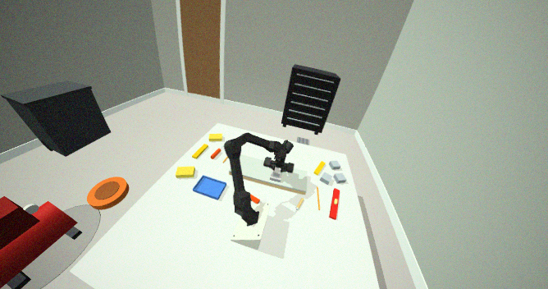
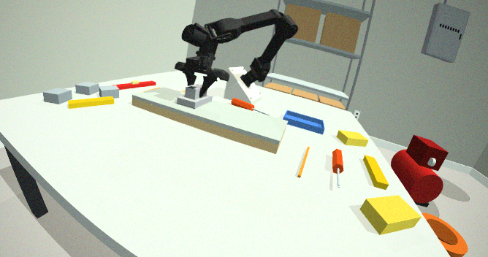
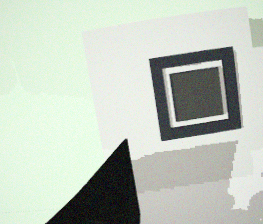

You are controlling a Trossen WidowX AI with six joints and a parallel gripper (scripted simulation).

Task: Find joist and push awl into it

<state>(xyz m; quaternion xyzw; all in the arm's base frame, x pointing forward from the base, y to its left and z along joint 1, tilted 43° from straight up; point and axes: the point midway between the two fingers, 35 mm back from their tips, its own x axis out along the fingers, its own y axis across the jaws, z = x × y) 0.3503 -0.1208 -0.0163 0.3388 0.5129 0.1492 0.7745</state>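
Note:
My gripper point(image 1: 277, 170) point(image 2: 196, 90) point(image 3: 183, 139) is shut on the grey stud finder point(image 1: 276, 177) point(image 2: 193, 102) point(image 3: 117, 75), whose wide base is down at the top of the pale floor panel point(image 1: 299, 180) point(image 2: 248, 122). The stud finder is nearer the panel's right end in the top view. Its square display point(image 3: 197, 94) is dark, with no green showing. The blue tray point(image 1: 209, 187) point(image 2: 305, 125) is empty. A tan-handled tool, seemingly the awl point(image 1: 300, 203), lies on the table between the panel and the arm's base side. The joist is hidden.
An orange-red screwdriver point(image 1: 254, 198) point(image 2: 242, 104) lies between panel and arm base; another point(image 1: 216, 153) point(image 2: 337, 161) lies past the panel's end. A red level point(image 1: 335, 210) point(image 2: 146, 85), grey blocks point(image 1: 335, 165) point(image 2: 57, 96), pencils point(image 1: 318, 198) point(image 2: 304, 162) and yellow blocks point(image 1: 185, 172) point(image 2: 391, 214) lie around.

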